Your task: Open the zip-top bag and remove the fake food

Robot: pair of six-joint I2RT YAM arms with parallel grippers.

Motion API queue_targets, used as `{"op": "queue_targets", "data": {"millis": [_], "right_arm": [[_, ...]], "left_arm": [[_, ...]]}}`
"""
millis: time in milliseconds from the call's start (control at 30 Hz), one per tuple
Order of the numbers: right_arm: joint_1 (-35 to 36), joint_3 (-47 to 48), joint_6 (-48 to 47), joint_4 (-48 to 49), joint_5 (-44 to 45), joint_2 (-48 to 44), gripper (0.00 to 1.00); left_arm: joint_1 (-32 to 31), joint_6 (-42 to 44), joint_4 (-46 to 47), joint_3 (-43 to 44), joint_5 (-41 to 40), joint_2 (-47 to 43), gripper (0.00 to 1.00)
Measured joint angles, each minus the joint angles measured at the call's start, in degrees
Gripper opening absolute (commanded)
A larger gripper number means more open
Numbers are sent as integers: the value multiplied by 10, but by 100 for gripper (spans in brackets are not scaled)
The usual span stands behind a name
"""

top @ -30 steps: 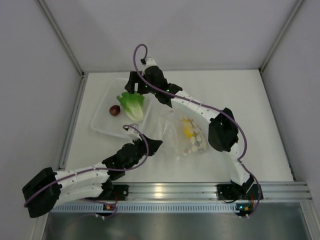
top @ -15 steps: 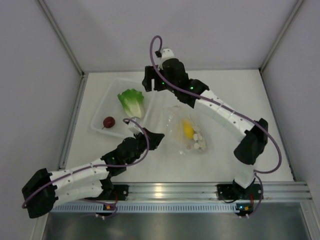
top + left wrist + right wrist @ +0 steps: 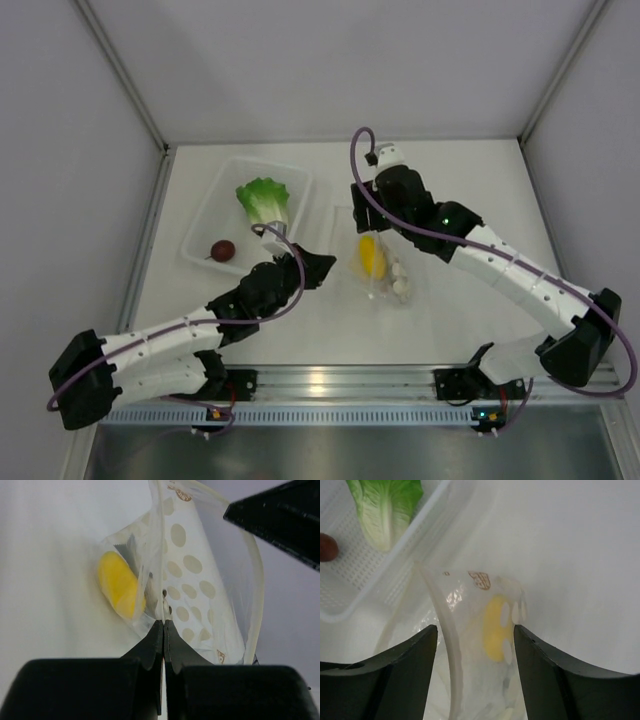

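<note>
- Evidently the left tool (image 3: pixel 163 625) is clenched on a fold of the zip-top bag (image 3: pixel 385 262), at its left side. I judge this pinch anchors the floppy film and props it up off the bench (image 3: pixel 480 200) so the mouth gapes.
- The right tool (image 3: pixel 475 627) is released, its fingers spread to either side of the bag's left edge and touching nothing that I can see. That stance looks meant for reaching in after the contents.
- The bag lies on the bench just right of the clear tray (image 3: pixel 212 215), between the two tools.
- Its long axis runs from the back wall toward the arm bases, leaning a little right at the near end. The open mouth points to the left, the closed bottom to the right.
- Inside, the yellow piece (image 3: pixel 370 255) sits mid-bag, and the whitish pieces (image 3: pixel 400 287) lie lower, near the closed end.
- The lettuce leaf (image 3: pixel 263 200) and dark red fruit (image 3: pixel 222 249) lie in the tray, so by my reckoning about half the food is out.
</note>
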Motion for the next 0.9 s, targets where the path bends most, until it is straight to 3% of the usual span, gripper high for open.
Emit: {"op": "queue_targets", "data": {"millis": [167,400,567,900], "right_arm": [[0,-59,3,-30,9,-54,54],[2,-101,11,-55,20,-94,36],[2,-107,13,-76,41,-96,6],[3,-102,16,-170,138,-102,0]], "left_arm": [[0,0,-1,17,5,20,0],[0,0,-3,33,12,34,0],[0,0,-4,37,17,34,0],[0,2,-31,36,-21,18,0]]}}
